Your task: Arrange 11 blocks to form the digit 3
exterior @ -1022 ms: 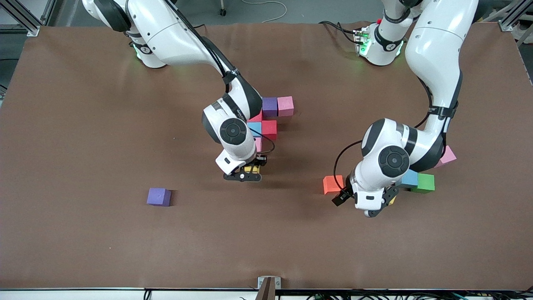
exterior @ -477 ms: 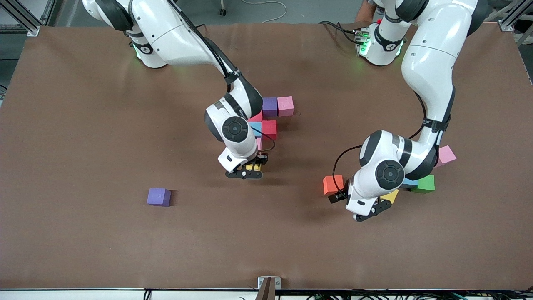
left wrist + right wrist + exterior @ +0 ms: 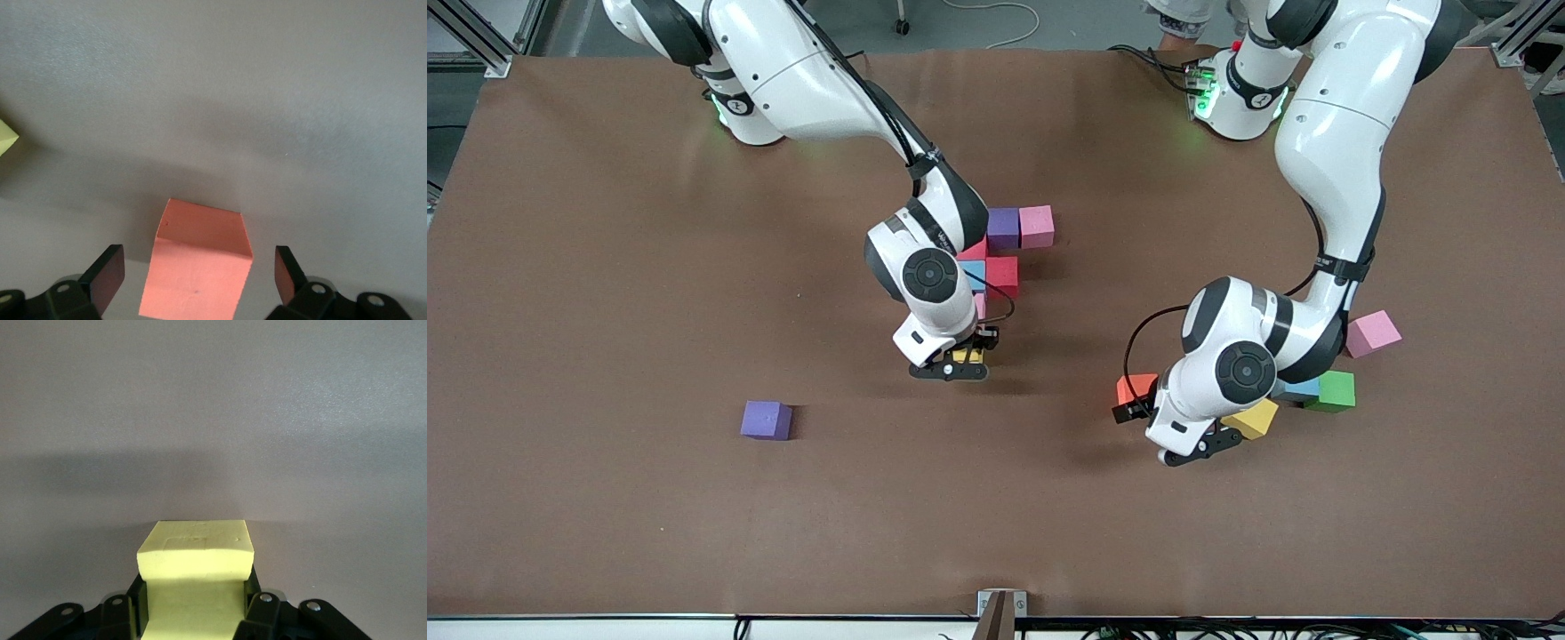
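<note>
Right gripper (image 3: 959,363) clamps yellow cube (image 3: 197,555) at partial digit's (image 3: 1009,253) camera-side end; grip hidden in front view. Left gripper (image 3: 198,280), jaws wide, straddles orange cube (image 3: 200,263); front view mostly hides cube.

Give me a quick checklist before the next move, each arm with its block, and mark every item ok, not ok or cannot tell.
1. Right gripper shut on the yellow block, beside the started figure: ok.
2. Held yellow block already touching the figure's nearest cube: cannot tell, the arm hides the joint.
3. Left gripper open over the orange block, one finger at each side: ok.
4. Orange block square to those fingers: not ok, it looks slightly turned.
5. Loose yellow block away from the fingers: ok, it sits at the edge of the left wrist view.
</note>
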Controlling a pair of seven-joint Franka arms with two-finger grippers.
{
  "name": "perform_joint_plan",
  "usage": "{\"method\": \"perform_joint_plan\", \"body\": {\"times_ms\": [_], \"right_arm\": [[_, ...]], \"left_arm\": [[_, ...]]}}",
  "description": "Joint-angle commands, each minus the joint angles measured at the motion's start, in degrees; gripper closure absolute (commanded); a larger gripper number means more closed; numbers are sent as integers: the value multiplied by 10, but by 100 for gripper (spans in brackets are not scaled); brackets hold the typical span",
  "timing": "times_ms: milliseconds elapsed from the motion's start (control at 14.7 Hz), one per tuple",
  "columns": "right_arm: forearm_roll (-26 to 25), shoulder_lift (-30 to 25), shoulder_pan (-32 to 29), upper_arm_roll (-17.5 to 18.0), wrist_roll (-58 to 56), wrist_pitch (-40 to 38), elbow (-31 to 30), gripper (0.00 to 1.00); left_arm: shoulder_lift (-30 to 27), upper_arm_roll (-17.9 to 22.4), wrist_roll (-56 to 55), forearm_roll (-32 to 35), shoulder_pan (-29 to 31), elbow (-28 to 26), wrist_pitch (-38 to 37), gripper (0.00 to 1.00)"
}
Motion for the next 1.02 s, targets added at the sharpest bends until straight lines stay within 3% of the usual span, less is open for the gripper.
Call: {"method": "perform_joint_plan", "body": {"times_ms": [0, 136, 204, 341, 545, 681, 817, 953], "right_arm": [[-5, -19, 9, -6, 15, 17, -33, 99], [-9, -19, 9, -6, 15, 17, -32, 93], [-14, -19, 8, -6, 15, 17, -32, 83], [-19, -19, 8, -12, 15, 16, -31, 2], [-20, -19, 7, -13, 13, 12, -29, 0], [-20, -19, 7, -13, 14, 11, -27, 0], [-19, -19, 7, -13, 15, 12, -26, 0], [-19, -19, 7, -12, 15, 12, -25, 0]], "left_arm": [[8, 0, 19, -9, 0, 4, -8, 1], [10, 0, 19, -15, 0, 3, -8, 1], [12, 0, 18, -15, 0, -2, -6, 1], [12, 0, 18, -26, 0, -17, -3, 8], [2, -1, -19, -56, 3, -42, -4, 52], [-9, -2, -99, -62, 4, -45, -13, 58], [-25, -14, -197, -61, 3, -51, -30, 80], [-67, -20, -254, -61, 5, -89, -30, 86]]}}
